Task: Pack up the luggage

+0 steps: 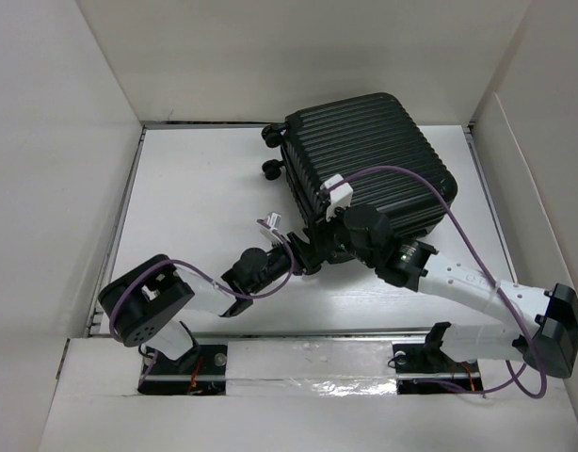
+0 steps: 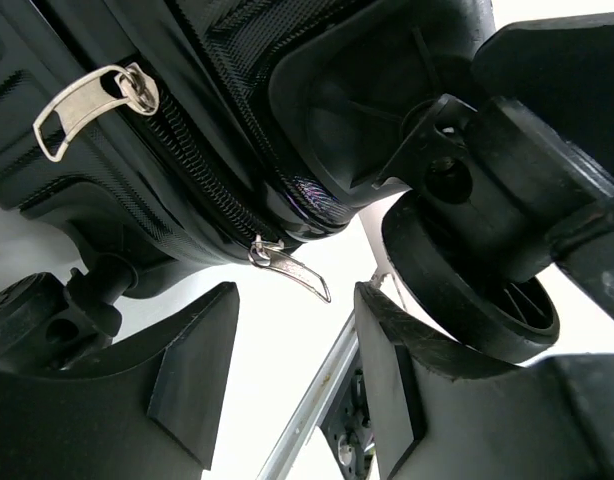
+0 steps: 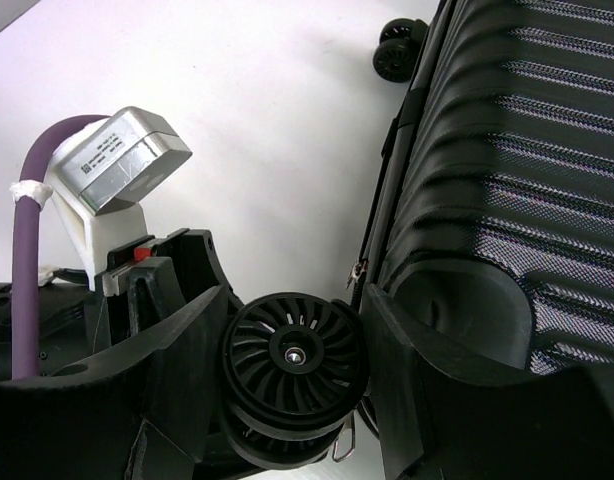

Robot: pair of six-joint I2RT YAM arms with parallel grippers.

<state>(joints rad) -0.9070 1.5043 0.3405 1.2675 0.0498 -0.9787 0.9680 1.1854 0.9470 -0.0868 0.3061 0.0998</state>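
Note:
The luggage [image 1: 374,160] is a black ribbed hard-shell suitcase lying closed at the back right of the table. My left gripper [image 1: 306,252] is at its near-left corner. In the left wrist view the left gripper [image 2: 295,300] is open, with a silver zipper pull [image 2: 289,266] hanging just beyond its fingertips. A second pull [image 2: 85,108] lies further along the zipper. My right gripper [image 1: 331,235] is at the same corner. In the right wrist view the right gripper [image 3: 295,300] is shut on a black suitcase wheel [image 3: 295,352], its fingers touching both sides.
Two more wheels [image 1: 270,151] stick out at the suitcase's far-left end. White walls close in the table on the left, back and right. A metal rail [image 1: 298,337] runs along the near edge by the arm bases.

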